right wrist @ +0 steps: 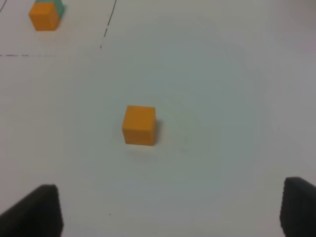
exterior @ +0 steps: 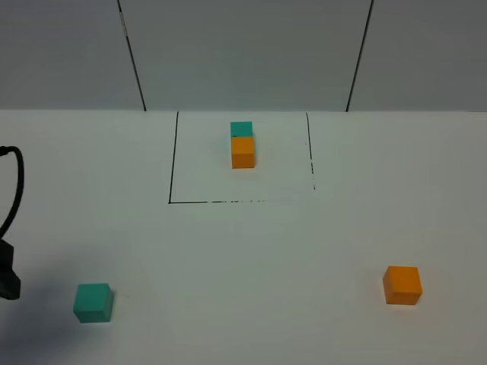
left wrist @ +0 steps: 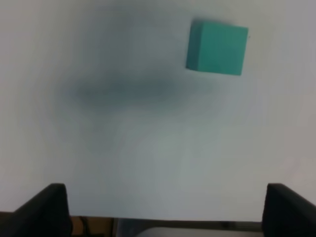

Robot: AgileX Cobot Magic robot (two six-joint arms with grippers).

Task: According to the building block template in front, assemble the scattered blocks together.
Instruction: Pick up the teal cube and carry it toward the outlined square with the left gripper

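The building block template is a teal cube joined behind an orange cube, inside a thin black drawn outline at the table's far middle. Of the scattered blocks, the teal cube lies alone at the near left and the orange cube alone at the near right. In the left wrist view my left gripper is open and empty, and the teal cube sits well ahead of its fingertips, off to one side. My right gripper is open too, with the orange cube ahead of it, untouched.
A black part of the left arm and a cable show at the left edge of the exterior view. The white table meets a grey panelled wall at the back. The template shows far off in the right wrist view.
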